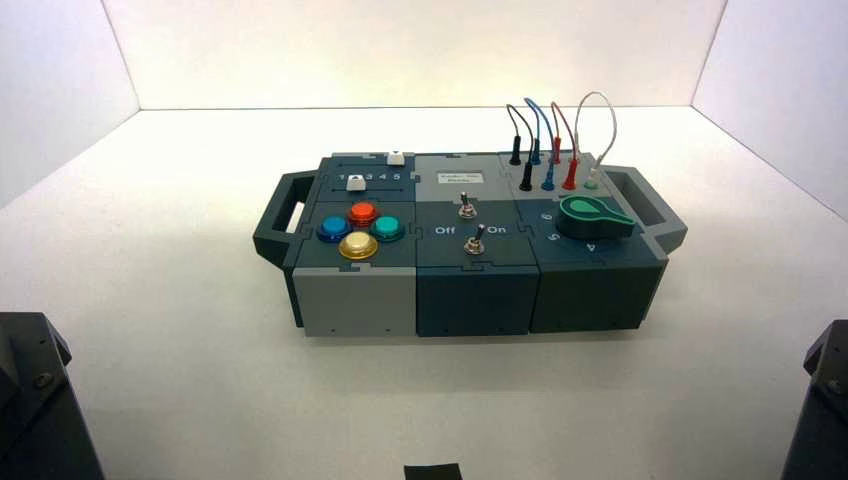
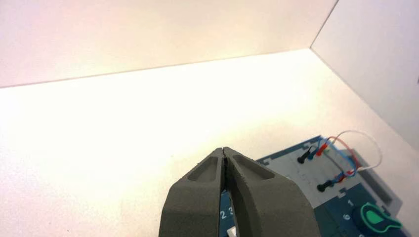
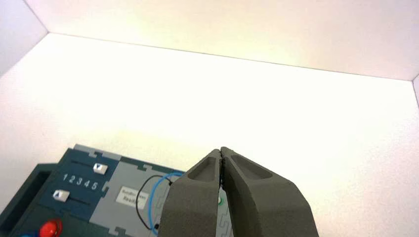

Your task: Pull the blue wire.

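Note:
The blue wire (image 1: pixel 548 178) arches over the grey wire panel at the box's far right corner, with both blue plugs seated in their sockets. It also shows in the left wrist view (image 2: pixel 337 147) and the right wrist view (image 3: pixel 154 197). My left gripper (image 2: pixel 225 150) is shut and empty, held well back from the box on its left side. My right gripper (image 3: pixel 221 149) is shut and empty, held back on the right side. Neither touches the box or any wire.
A black wire (image 1: pixel 516 125), a red wire (image 1: pixel 566 130) and a white wire (image 1: pixel 606 120) stand beside the blue one. The green knob (image 1: pixel 594 214) sits just in front of them. Toggle switches (image 1: pixel 474 240), coloured buttons (image 1: pixel 361 228), sliders (image 1: pixel 355 182) and side handles (image 1: pixel 640 195) fill the box.

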Controlling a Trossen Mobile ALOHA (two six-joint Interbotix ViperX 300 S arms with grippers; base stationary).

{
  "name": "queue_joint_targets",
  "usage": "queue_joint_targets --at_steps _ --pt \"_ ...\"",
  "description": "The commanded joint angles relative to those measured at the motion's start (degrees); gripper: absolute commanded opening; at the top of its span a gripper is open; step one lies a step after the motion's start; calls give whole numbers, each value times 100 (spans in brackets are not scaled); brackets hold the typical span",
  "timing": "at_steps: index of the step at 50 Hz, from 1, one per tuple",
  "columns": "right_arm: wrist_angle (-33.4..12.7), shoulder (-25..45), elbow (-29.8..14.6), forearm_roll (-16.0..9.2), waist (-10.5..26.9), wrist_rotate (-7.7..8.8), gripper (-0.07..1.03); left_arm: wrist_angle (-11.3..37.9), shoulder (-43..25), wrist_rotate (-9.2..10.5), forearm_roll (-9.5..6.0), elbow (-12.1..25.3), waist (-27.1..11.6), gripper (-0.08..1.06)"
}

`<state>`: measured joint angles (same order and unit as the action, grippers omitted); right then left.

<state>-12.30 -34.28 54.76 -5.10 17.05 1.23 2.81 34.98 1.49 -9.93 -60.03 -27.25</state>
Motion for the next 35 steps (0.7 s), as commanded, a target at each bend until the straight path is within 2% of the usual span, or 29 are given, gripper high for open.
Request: queue_joint_targets --at_steps 1,28,35 --pt "-9 -35 -193 9 26 18 -2 -26 105 44 -9 105 18 -3" --pt "-9 220 -290 18 88 62 -2 9 220 44 -26 123 79 -3" --pt "62 229 -272 88 88 88 -2 -18 167 35 -26 193 97 -3"
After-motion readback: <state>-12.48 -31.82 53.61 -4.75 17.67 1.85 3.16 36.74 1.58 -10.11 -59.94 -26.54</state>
